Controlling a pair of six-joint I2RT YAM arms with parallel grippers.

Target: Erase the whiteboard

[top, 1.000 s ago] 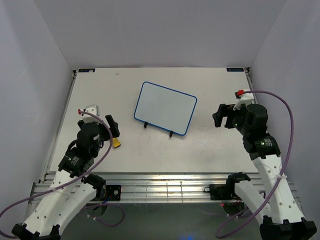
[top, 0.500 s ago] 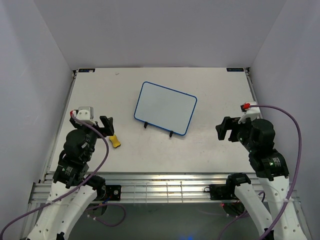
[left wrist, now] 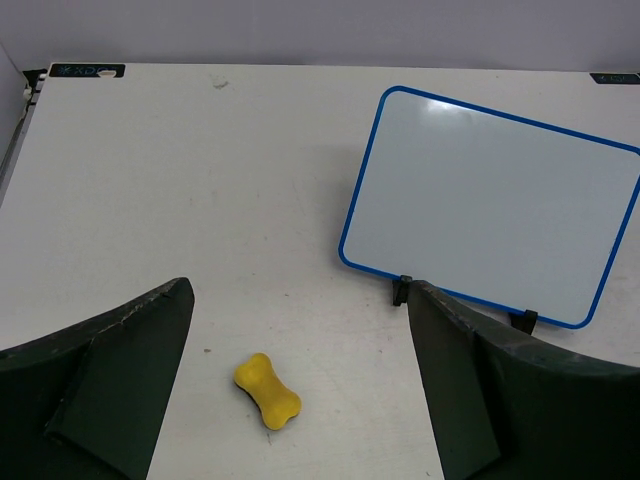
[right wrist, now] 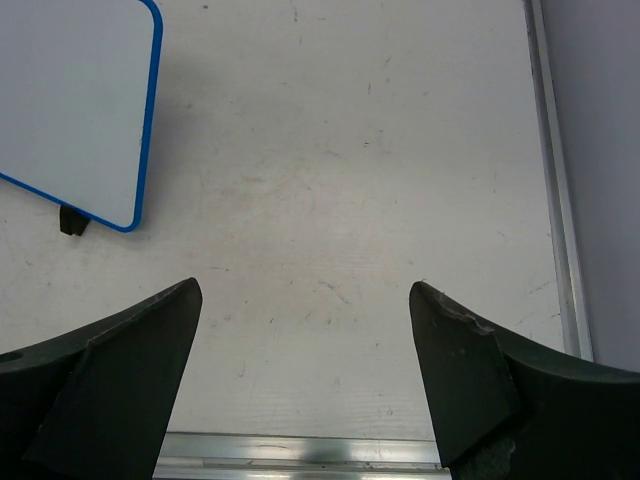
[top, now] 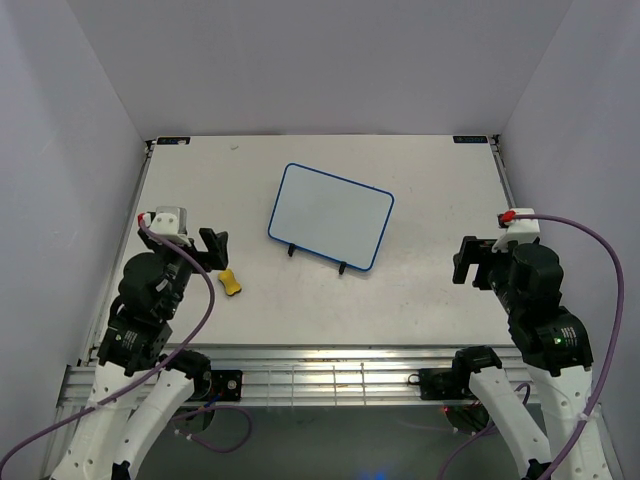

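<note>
The whiteboard [top: 331, 216] stands on two black feet mid-table, blue-framed, its white face bare of writing; it also shows in the left wrist view as the whiteboard [left wrist: 490, 205] and at the upper left of the right wrist view as the whiteboard [right wrist: 70, 105]. A small yellow bone-shaped eraser [top: 231, 284] lies on the table left of it, seen between the left fingers as the eraser [left wrist: 267, 390]. My left gripper [top: 216, 250] hangs open above the eraser, holding nothing. My right gripper [top: 474, 262] is open and empty over the table's right side, far from the board.
White walls close in the table on three sides. A metal rail [top: 330, 365] runs along the near edge, and a metal strip [right wrist: 556, 200] borders the right side.
The right arm has pulled back toward the near edge and its own side. The left gripper lifted away from the eraser, which stays on the table. The whiteboard has not moved.
</note>
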